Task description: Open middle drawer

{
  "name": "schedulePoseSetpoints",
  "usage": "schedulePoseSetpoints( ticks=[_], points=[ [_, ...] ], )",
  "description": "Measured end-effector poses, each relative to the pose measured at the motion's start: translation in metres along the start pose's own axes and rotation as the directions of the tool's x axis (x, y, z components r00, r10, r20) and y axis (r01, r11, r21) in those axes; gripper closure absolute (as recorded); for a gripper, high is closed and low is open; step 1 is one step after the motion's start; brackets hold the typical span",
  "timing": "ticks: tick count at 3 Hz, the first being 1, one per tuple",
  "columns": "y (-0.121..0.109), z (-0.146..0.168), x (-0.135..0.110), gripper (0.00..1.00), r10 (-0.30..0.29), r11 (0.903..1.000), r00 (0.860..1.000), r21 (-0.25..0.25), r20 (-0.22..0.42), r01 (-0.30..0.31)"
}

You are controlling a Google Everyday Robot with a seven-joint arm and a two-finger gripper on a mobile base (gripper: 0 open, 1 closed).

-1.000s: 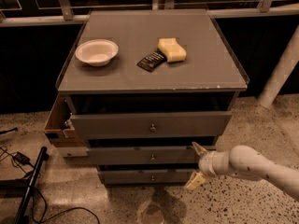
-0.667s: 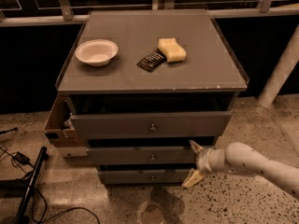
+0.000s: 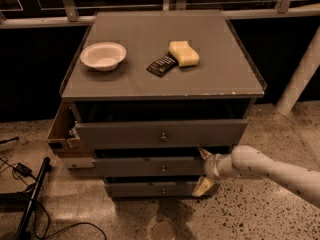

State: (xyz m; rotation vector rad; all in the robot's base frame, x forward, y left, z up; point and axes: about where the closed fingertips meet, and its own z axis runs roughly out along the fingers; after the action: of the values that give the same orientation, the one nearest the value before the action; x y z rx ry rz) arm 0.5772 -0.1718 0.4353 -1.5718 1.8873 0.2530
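The middle drawer point(image 3: 145, 166) is a long flat grey front with a small round metal knob point(image 3: 163, 168), between a taller front above and a narrower one below. It sticks out a little from the cabinet. My gripper point(image 3: 202, 171) is at the right end of this front, coming in from the right on a white arm point(image 3: 270, 170). Its fingers are open, one fingertip point(image 3: 204, 153) just above the front's top edge and the other point(image 3: 201, 188) below it. It holds nothing.
The top drawer point(image 3: 160, 133) is pulled out, with a separate open brown box beside the cabinet at left. The bottom drawer point(image 3: 152, 189) is below. On the cabinet top point(image 3: 125, 84) lie a white bowl point(image 3: 103, 55), a dark packet point(image 3: 161, 65) and a yellow sponge point(image 3: 183, 53). Cables and a black pole point(image 3: 31, 199) lie on the floor at left.
My gripper has moved slightly left, closer to the right end of the middle drawer front. The drawers look unchanged.
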Motion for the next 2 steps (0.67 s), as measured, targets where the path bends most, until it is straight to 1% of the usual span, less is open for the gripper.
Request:
schedulePoseSetpoints(
  ticks=[1, 2],
  points=[
    [-0.0129, 0.0314, 0.0001, 0.0, -0.047, 0.9977, 0.998, -0.05, -0.044, 0.045],
    [-0.0128, 0.0315, 0.0002, 0.0, -0.047, 0.9977, 0.998, -0.051, -0.044, 0.045]
  ],
)
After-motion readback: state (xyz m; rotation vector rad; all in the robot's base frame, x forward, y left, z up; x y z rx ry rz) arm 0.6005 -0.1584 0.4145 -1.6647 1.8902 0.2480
